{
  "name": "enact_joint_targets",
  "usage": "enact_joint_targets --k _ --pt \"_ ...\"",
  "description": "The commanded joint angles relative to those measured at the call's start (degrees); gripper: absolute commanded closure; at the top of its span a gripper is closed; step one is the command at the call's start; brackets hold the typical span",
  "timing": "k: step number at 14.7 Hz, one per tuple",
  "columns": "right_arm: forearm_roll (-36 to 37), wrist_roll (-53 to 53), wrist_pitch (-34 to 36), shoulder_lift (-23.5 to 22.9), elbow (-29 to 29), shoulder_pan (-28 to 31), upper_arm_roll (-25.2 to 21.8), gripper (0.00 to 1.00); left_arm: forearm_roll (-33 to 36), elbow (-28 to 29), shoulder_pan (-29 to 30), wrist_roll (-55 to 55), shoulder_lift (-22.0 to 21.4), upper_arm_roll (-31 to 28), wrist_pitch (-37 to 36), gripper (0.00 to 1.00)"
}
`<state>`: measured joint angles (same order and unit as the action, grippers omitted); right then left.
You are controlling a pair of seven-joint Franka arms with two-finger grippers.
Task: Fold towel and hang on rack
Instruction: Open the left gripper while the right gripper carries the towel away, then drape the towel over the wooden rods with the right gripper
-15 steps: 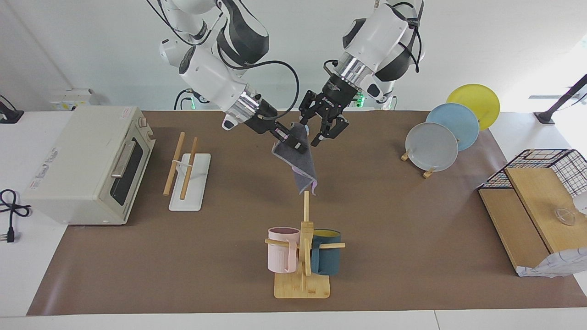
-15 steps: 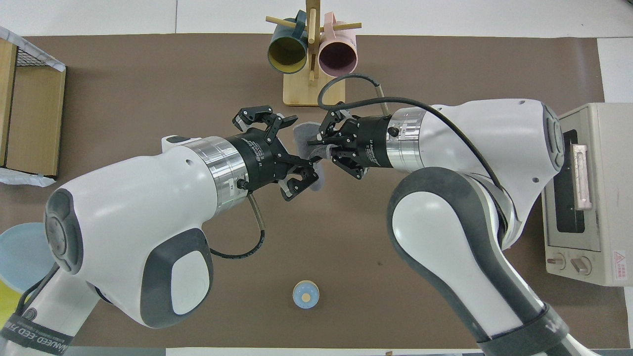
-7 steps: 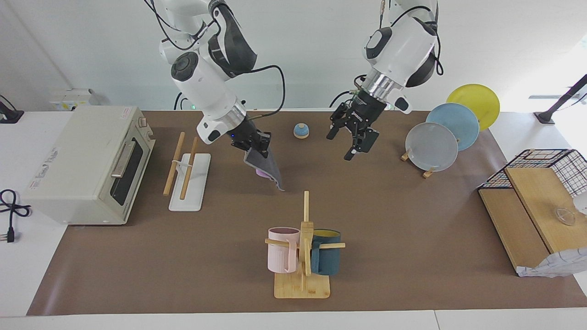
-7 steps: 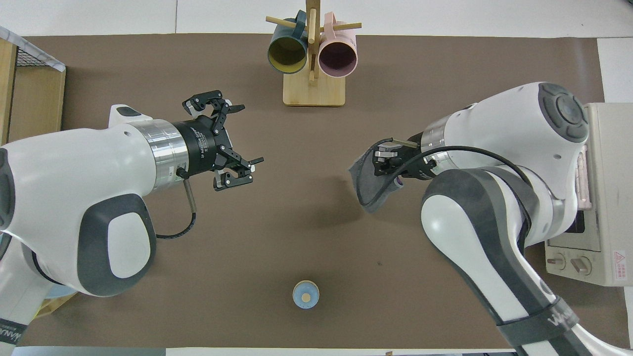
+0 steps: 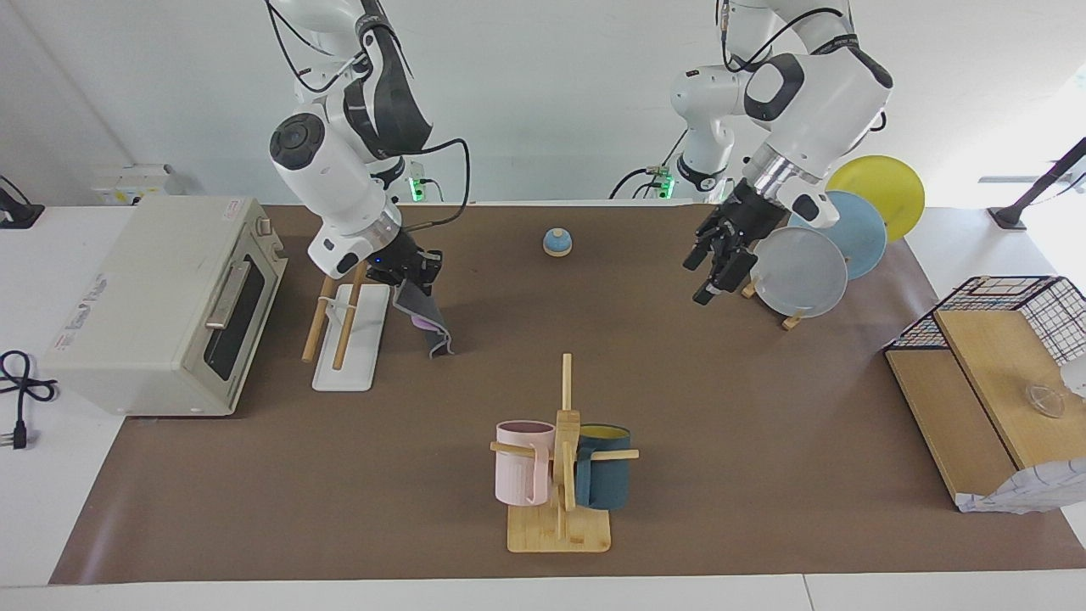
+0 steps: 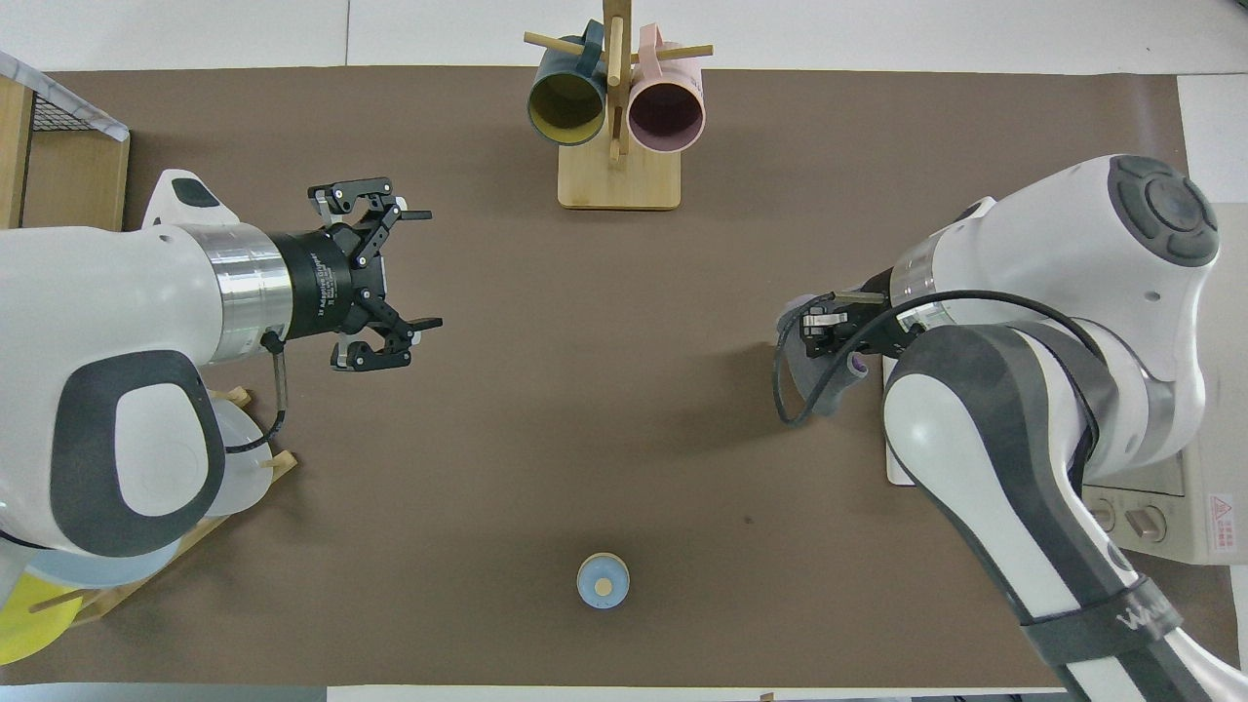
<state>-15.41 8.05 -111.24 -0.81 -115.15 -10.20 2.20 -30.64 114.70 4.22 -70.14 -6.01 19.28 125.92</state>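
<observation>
The right hand (image 5: 416, 273) stays clamped on the folded towel (image 5: 427, 322), which hangs below it just beside the rack (image 5: 349, 316), ready for draping over the rods, while the left hand (image 5: 717, 259), fingers apart and empty, moves away, well clear.

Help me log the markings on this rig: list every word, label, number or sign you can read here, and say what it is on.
"WA": white letters on the grey band of the right arm; the rest is cut off.
Left gripper: white print on its black collar, too small to read.
Oven: a red warning-triangle sticker by the knobs, its text too small to read; the side labels in the facing view are blurred.
</observation>
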Motion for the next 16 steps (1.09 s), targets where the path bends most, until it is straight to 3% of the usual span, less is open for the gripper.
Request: enact_joint_targets --k 1,7,9,10,12,16 --pt "3.9 -2.7 -1.5 3.8 -6.2 2.5 0.5 1.00 4.0 0.5 3.8 13.3 -1.8 0.4 -4.9 0.00" --pt "12.2 -5.6 -2.9 3.8 -6.3 4.7 0.5 1.00 19.5 -6.2 6.8 38.0 0.3 0.4 -15.4 0.00" --pt "15.8 -6.7 -2.8 3.8 -6.3 4.9 0.5 1.00 25.5 -11.6 6.5 42.8 2.2 0.5 -21.5 0.00" --pt "19.0 -7.3 -2.1 3.7 -6.1 6.3 0.5 1.00 30.4 -18.7 5.7 51.1 5.5 0.5 -28.7 0.00" --pt "21.5 -8.7 -0.9 3.7 -5.8 7.2 0.5 1.00 33.5 -23.1 3.4 56.6 7.3 -0.1 -33.7 0.00" --pt "24.4 -9.0 1.6 3.2 -3.3 7.4 0.5 1.00 33.4 -28.0 -6.3 64.1 9.1 -11.4 -40.2 0.00"
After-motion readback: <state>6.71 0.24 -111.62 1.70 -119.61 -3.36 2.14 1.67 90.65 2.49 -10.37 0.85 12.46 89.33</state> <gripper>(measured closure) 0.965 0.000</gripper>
